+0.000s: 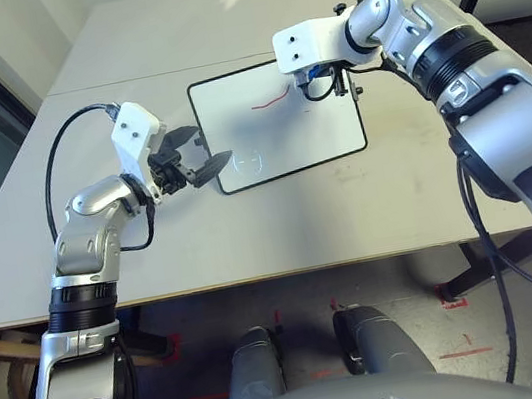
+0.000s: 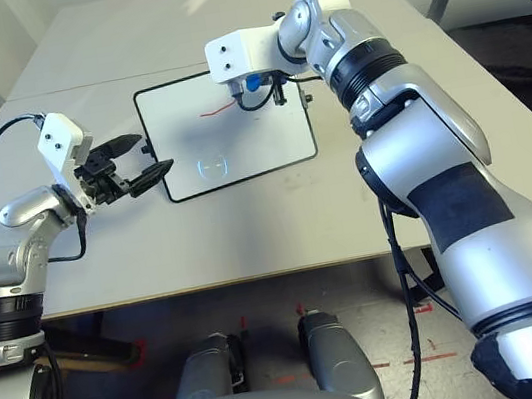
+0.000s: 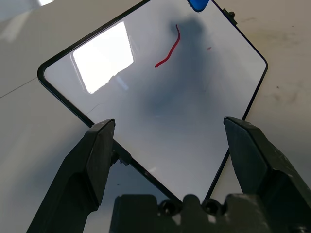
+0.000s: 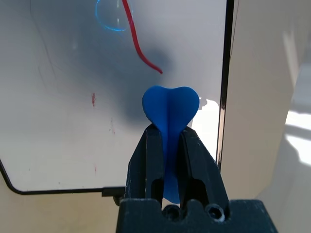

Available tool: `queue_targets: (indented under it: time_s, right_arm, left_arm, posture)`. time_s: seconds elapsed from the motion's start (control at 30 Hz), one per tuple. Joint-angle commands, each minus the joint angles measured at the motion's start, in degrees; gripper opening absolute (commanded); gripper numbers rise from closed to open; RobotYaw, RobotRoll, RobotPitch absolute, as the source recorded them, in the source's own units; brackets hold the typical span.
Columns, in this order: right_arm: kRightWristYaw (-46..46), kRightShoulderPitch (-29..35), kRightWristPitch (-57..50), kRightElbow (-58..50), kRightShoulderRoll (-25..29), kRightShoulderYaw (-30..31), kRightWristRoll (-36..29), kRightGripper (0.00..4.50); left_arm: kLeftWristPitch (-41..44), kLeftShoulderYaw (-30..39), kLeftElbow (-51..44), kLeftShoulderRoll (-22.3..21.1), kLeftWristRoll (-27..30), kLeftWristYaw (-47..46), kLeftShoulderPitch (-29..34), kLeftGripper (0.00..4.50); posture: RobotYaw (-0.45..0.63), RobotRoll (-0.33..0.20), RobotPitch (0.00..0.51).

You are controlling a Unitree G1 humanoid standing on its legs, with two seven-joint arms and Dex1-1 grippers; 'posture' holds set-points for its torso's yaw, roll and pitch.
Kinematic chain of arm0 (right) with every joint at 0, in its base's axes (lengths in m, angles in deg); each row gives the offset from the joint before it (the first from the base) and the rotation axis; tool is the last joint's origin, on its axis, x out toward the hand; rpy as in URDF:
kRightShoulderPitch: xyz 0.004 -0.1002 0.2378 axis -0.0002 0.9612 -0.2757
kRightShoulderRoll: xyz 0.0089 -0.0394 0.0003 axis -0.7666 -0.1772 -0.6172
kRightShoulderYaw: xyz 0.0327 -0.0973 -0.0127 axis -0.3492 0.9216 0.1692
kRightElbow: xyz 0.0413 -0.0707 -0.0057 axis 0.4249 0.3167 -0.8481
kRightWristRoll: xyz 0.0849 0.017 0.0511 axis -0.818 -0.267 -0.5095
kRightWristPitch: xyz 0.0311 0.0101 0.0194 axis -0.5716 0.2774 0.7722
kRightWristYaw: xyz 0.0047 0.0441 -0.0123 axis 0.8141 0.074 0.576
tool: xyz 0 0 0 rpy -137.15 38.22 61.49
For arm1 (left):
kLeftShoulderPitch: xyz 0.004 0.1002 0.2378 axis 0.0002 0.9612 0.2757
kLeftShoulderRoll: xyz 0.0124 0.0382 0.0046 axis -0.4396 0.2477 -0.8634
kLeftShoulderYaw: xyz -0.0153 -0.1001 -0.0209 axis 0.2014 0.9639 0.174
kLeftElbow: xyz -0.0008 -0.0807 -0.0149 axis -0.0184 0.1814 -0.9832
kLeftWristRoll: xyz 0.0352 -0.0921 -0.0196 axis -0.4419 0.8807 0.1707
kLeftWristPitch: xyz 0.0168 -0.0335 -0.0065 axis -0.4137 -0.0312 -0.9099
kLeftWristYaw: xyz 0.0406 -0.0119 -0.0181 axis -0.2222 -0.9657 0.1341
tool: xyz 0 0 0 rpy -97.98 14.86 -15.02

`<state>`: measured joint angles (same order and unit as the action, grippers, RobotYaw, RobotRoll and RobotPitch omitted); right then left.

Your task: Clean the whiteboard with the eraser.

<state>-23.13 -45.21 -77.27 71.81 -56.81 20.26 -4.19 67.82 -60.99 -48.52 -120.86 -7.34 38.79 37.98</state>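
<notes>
Overhead, eraser [image 4: 169, 109] above whiteboard [image 4: 58, 121]

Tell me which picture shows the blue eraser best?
The right wrist view: the eraser stands up big between the right gripper fingers, shut on it, over the whiteboard. The left wrist view catches just a blue corner. In the head views it is a tiny blue bit under the gripper.

i'm seeing the whiteboard [image 3: 194, 126] looking glossy and smooth, mirroring a bright patch at upper left. the eraser [image 4: 170, 109] is looking like matt blue plastic. the table [image 1: 280, 223] is showing a dull, slightly scuffed finish; my forearms [image 1: 84, 233] are gleaming like silver metal.
</notes>
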Motion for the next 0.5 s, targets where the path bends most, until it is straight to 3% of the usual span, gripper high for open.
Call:
queue_targets:
  time_s: [0.03,0.5]
  right_arm:
    - [3.1,-1.7,-1.5,2.5,-1.4,-0.9,-0.4,0.17]
    - [8.9,-1.9,-2.9,5.8,-4.6,-0.7,0.1,0.16]
  left_arm:
    - [-0.6,0.7,1.0,-0.5,-0.6,-0.3,0.0,4.50]
    - [-0.1,1.4,-1.4,-0.7,-0.1,-1.4,2.2,4.50]
  posture:
    - [-0.06,0.000,0.054]
    - [-0.03,0.000,0.057]
